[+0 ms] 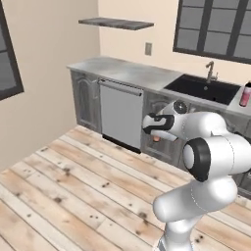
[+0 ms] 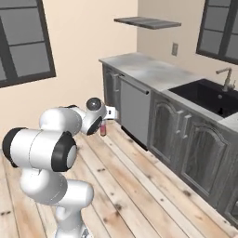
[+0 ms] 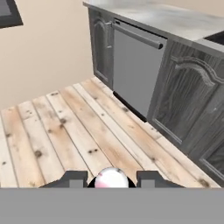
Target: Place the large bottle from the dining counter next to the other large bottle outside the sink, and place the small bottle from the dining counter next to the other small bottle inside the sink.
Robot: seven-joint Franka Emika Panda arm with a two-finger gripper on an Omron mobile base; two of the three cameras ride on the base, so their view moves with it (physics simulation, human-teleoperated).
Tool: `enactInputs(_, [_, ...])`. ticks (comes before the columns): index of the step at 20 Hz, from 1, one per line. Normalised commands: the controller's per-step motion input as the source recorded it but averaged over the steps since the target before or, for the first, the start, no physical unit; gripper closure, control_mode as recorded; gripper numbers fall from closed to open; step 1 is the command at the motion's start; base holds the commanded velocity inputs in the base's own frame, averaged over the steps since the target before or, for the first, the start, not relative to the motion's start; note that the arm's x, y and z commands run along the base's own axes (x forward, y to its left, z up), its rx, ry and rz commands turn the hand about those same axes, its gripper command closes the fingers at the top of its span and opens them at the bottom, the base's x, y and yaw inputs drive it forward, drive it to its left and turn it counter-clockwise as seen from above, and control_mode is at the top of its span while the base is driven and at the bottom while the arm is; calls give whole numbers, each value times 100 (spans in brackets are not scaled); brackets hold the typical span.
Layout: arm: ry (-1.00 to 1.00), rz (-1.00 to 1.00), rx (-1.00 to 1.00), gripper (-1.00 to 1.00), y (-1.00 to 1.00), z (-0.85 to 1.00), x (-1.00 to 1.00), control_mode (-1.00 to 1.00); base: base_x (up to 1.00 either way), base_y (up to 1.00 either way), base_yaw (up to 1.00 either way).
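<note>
My gripper (image 1: 156, 136) is shut on a small-looking pinkish-red bottle (image 1: 156, 139), held in the air in front of the lower cabinets, well above the wooden floor. From the right base view the bottle (image 2: 102, 129) hangs below the hand (image 2: 102, 124). In the hand view its round pale top (image 3: 111, 178) sits between my two fingertips (image 3: 74, 178). The black sink (image 1: 196, 84) lies in the counter to the right, with its inside hidden from here. A red bottle with a pale cap (image 1: 245, 94) stands on the counter just right of the sink.
A grey dishwasher (image 1: 120, 115) and dark cabinet doors (image 2: 200, 153) run along under the steel counter (image 1: 127, 71). A faucet (image 1: 211, 72) rises behind the sink. A wall shelf (image 1: 115, 22) hangs above. Open plank floor (image 1: 73, 186) spreads to the left.
</note>
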Motion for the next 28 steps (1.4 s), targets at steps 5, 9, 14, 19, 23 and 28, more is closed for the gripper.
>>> enactInputs(5, [0, 0, 0, 100, 0, 0, 0, 100, 76, 31, -31])
enactInputs(9, [0, 0, 0, 100, 0, 0, 0, 100, 64, 38, -31])
enactInputs(14, [0, 0, 0, 100, 0, 0, 0, 100, 68, 27, -32])
enactInputs(19, [0, 0, 0, 100, 0, 0, 0, 100, 68, 25, -32])
enactInputs(23, [0, 0, 0, 100, 0, 0, 0, 100, 69, 28, -33])
enactInputs(28, [0, 0, 0, 100, 0, 0, 0, 100, 74, 32, -33])
